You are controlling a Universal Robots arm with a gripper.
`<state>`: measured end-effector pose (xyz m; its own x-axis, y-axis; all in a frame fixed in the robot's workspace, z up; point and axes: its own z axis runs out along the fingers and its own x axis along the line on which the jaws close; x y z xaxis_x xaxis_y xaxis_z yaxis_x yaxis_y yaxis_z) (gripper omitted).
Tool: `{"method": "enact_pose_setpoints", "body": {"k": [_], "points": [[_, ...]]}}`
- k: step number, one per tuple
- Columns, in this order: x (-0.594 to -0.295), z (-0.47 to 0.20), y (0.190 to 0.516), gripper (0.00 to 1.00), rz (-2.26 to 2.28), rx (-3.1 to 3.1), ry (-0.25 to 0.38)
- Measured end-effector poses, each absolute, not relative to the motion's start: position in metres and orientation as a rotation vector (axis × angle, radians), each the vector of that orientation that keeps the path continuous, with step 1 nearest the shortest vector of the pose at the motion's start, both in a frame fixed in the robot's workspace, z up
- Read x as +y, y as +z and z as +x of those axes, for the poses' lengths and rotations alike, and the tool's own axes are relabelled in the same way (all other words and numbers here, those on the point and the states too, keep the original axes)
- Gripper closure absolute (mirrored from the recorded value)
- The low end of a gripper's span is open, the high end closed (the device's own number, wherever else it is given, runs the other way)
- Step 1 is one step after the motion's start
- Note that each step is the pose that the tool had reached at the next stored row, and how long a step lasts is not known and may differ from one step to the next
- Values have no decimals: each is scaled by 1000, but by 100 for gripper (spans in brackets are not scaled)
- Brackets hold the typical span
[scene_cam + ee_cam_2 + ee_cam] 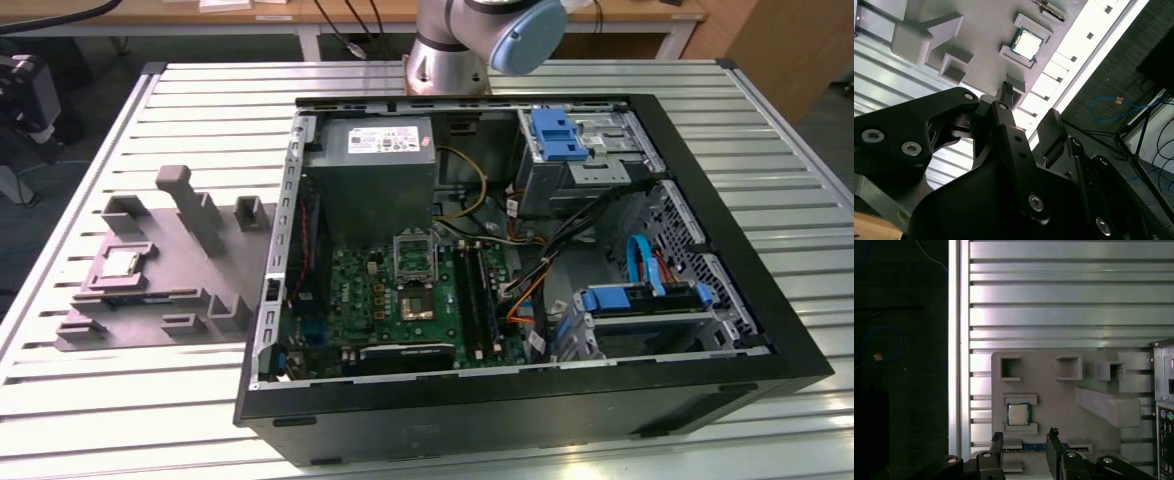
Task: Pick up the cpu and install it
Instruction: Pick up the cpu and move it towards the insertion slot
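The cpu (pixel 123 263) is a small silvery square lying flat in a recess of the grey moulded tray (pixel 167 292), on the slatted table at the exterior view's left. In the first wrist view the cpu (pixel 1017 414) sits just beyond my gripper (pixel 1025 440), whose two black fingers (pixel 996 441) stand apart with nothing between them, well above the tray (pixel 1059 407). In the second wrist view the cpu (pixel 1027 43) rests on the tray (pixel 981 30) past the open gripper (pixel 1029 107). The silver-framed socket (pixel 414 260) lies on the green motherboard inside the open computer case.
The black computer case (pixel 534 395) lies open to the tray's right, holding a grey power supply box (pixel 380 170), blue drive brackets (pixel 558 135) and cables. The arm's base (pixel 447 60) stands behind the case. Raised posts (pixel 194 205) stick up from the tray. The table edge (pixel 959 365) runs beside the tray.
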<state>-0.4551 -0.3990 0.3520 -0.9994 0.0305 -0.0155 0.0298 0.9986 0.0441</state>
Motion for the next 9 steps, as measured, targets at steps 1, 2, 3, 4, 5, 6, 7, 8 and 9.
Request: {"method": "enact_pose_setpoints", "body": {"k": [1, 2, 3, 4, 5, 6, 7, 8, 9], "points": [[-399, -455, 352, 53, 47, 3124, 69], [-399, -455, 352, 53, 47, 3124, 69], [-399, -455, 352, 53, 47, 3124, 69], [-399, -455, 352, 53, 47, 3124, 69], [-399, -455, 352, 53, 47, 3124, 69], [-399, -455, 352, 53, 47, 3124, 69], [-399, -455, 352, 53, 47, 3124, 69], [-399, -455, 352, 53, 47, 3124, 69], [-399, -455, 352, 53, 47, 3124, 69]]}}
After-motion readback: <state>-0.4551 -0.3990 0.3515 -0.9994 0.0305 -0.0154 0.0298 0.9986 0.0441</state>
